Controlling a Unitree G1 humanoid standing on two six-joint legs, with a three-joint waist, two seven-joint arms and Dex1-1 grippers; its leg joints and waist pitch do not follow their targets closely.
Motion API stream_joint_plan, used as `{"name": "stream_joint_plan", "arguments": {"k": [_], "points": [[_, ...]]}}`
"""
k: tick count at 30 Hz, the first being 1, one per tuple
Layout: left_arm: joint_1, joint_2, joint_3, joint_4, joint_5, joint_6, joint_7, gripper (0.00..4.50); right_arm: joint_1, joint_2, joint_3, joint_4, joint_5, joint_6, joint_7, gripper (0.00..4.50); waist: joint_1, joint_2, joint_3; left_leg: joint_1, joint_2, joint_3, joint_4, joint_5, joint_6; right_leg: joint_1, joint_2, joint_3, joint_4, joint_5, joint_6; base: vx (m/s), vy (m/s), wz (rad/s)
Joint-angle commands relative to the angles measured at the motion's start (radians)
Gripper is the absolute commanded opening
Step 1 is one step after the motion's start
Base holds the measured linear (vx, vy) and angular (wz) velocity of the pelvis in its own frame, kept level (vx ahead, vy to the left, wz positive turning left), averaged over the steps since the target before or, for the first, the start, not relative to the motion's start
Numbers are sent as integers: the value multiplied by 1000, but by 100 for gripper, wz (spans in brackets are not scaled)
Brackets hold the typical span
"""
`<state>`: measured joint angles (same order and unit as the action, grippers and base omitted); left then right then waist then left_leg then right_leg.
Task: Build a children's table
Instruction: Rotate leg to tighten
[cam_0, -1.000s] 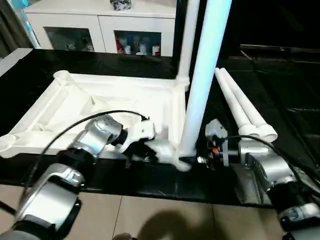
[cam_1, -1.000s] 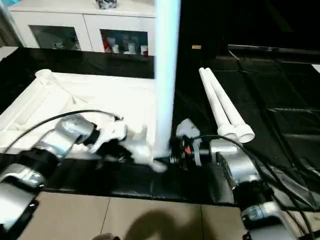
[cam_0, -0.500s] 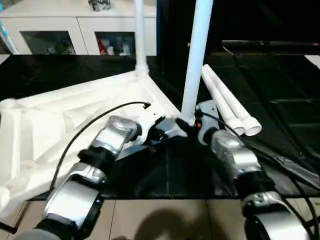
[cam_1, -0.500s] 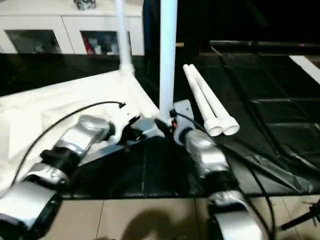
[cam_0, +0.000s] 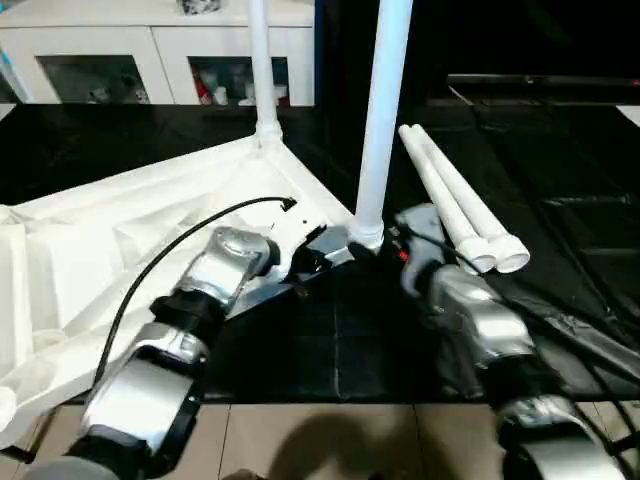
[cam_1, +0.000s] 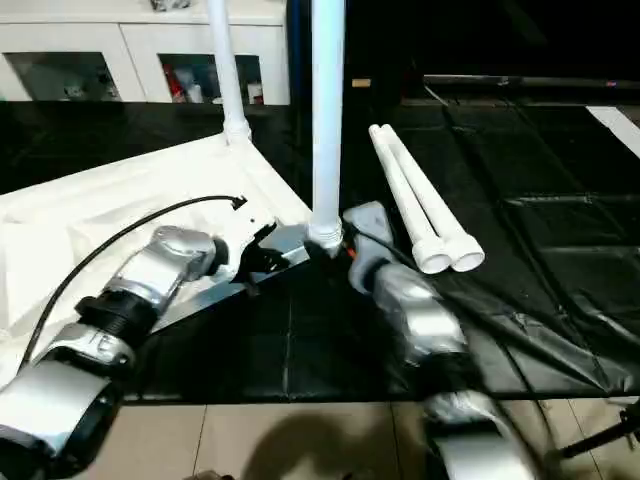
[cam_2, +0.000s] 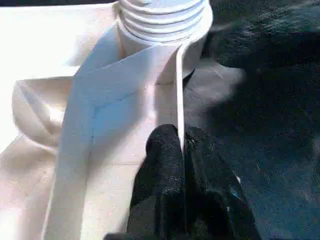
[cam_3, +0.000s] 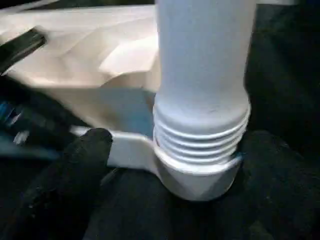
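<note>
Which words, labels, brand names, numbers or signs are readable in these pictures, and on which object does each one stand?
No text can be read.
Table top: plain white, with no lettering visible.
Standing legs and loose legs: plain white.
Items behind the cabinet glass doors: too small and blurred to read.
Left gripper and right gripper: black fingers, no marking visible.

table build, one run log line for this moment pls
stage: near leg upright in corner socket, threads showing | left gripper: shut on table top rim | right gripper: open around leg base | far leg: standing | spare legs: lying
</note>
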<state>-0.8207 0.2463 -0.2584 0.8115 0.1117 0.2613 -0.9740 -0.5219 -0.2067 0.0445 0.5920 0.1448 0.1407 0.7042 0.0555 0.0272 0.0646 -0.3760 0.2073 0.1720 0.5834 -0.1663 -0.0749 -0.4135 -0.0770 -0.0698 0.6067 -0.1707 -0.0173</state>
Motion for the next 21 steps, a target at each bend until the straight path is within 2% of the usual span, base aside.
{"name": "stream_joint_plan", "arguments": {"k": [1, 5, 6, 7, 10, 13, 14, 15, 17, 18, 19, 21], "points": [[0, 32, -37, -16, -2, -101, -126, 0, 2, -61, 15, -24, -2, -18, 113, 445, 9, 4, -85, 9, 11, 1, -52, -178, 76, 76, -53, 39, -65, -62, -275, 0, 0, 0], [2, 66, -64, -10, -4, -157, -239, 0, 9, -139, 22, -48, 30, -18, 277, 445, 30, 7, -82, 13, 18, 4, -51, -198, 73, 70, -55, 39, -64, -93, -277, 0, 0, 0], [5, 84, -85, -4, 6, -196, -288, 0, 11, -171, 32, -65, 47, -2, 351, 445, 34, 14, -82, 14, 18, 2, -51, -206, 71, 70, -55, 38, -63, -98, -277, 0, 0, 0], [6, 92, -95, -2, 9, -209, -310, 0, 11, -186, 40, -72, 51, 4, 385, 445, 38, 8, -83, 15, 20, 2, -52, -216, 71, 70, -54, 38, -63, -100, -277, 0, 0, 0], [9, 112, -120, 8, 16, -258, -372, 0, 7, -227, 77, -82, 56, 14, 481, 445, 45, 9, -81, 14, 20, 2, -53, -229, 67, 69, -56, 38, -63, -114, -278, 0, 0, 0], [12, 131, -143, 11, 23, -295, -438, 0, 5, -255, 131, -94, 42, 10, 576, 445, 50, 5, -78, 17, 20, 1, -55, -254, 53, 68, -60, 38, -69, -181, -264, 0, 0, 0], [12, 131, -143, 11, 23, -295, -438, 0, 5, -255, 131, -94, 42, 10, 576, 445, 50, 4, -77, 17, 20, 0, -56, -261, 49, 68, -59, 38, -72, -207, -254, 0, 0, 0], [12, 138, -159, 13, 33, -322, -466, 0, 0, -257, 157, -93, 25, 3, 611, 445, 50, -2, -76, 17, 20, 1, -57, -260, 48, 67, -60, 38, -73, -216, -250, 0, 0, 0], [13, 145, -174, 9, 40, -341, -490, 0, -10, -249, 171, -80, 8, -10, 618, 445, 53, 3, -76, 18, 21, 0, -58, -258, 42, 64, -61, 39, -74, -240, -241, 0, 0, 0], [13, 146, -178, 7, 41, -346, -495, 0, -16, -243, 173, -73, 3, -14, 615, 445, 53, -6, -77, 18, 21, 1, -58, -254, 42, 64, -61, 39, -74, -240, -239, 0, 0, 0], [13, 147, -186, 6, 44, -358, -507, 0, -27, -233, 175, -61, 1, -17, 613, 445, 56, 0, -77, 19, 22, 0, -58, -246, 40, 62, -62, 40, -73, -242, -240, 0, 0, 0], [12, 147, -189, 9, 45, -367, -516, 0, -33, -229, 178, -56, 4, -15, 615, 445, 56, 0, -78, 20, 23, 0, -59, -247, 37, 61, -61, 40, -72, -238, -242, 0, 0, 0]]}}
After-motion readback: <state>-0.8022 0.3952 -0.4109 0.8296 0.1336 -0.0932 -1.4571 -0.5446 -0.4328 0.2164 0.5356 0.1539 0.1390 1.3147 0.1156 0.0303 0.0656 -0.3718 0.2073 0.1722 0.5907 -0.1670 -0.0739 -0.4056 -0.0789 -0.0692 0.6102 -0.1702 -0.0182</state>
